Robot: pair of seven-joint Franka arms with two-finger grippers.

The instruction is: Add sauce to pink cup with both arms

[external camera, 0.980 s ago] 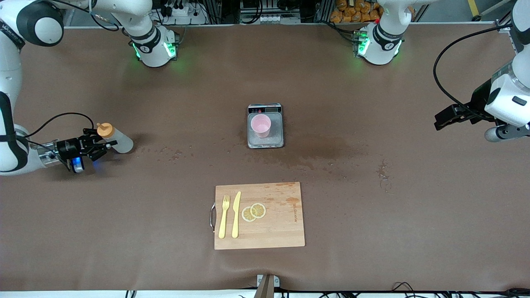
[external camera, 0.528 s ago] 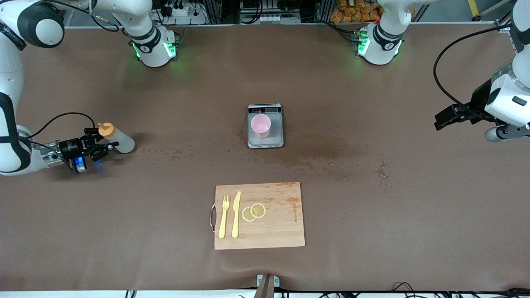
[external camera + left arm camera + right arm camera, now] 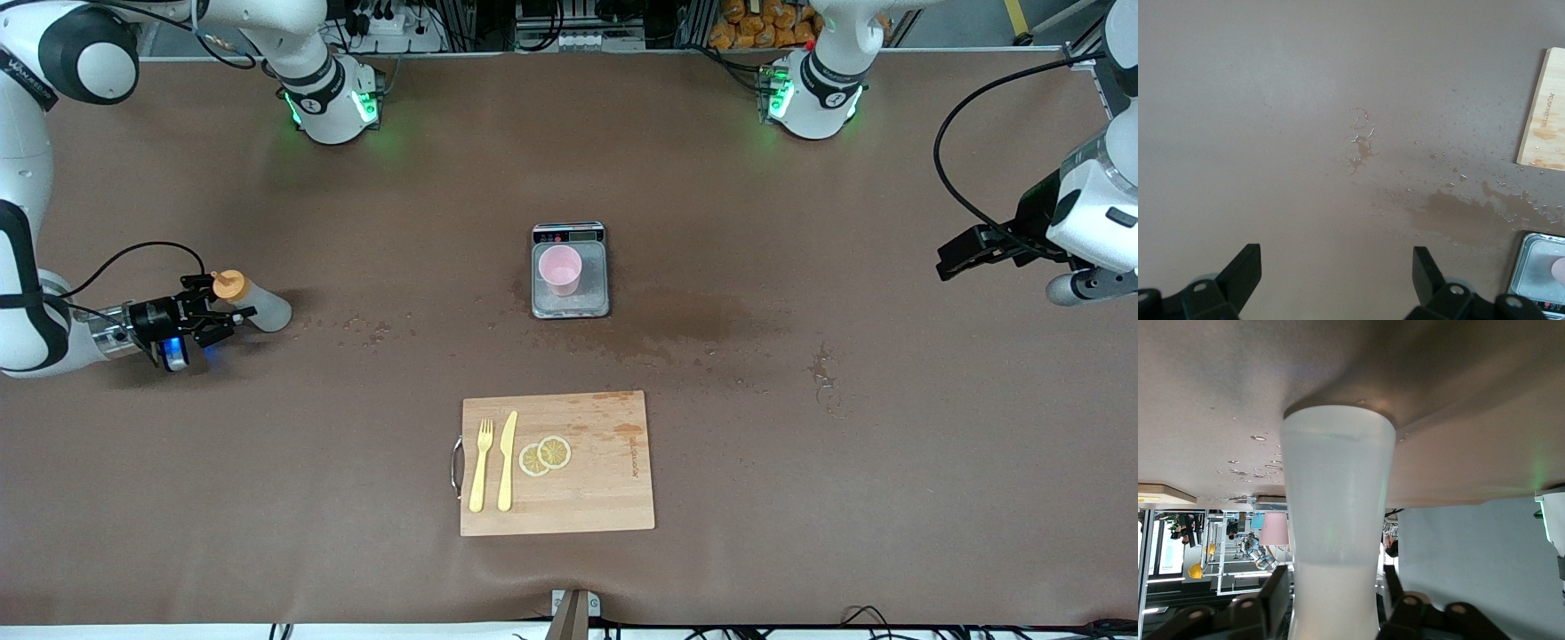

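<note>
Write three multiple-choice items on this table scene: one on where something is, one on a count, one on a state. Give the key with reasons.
1. Where does the pink cup stand?
A. on the cutting board
B. on the scale
C. on the bare table

2. How many lemon slices lie on the cutting board?
A. one
B. two
C. four

3. How is the left claw?
A. shut on the fork
B. shut on the cup
C. open, holding nothing

Key:
1 B: the cup sits on the grey scale plate, farther from the front camera than the board.
2 B: two overlapping slices lie beside the knife and fork.
3 C: the left wrist view shows its fingers wide apart over bare table.
</note>
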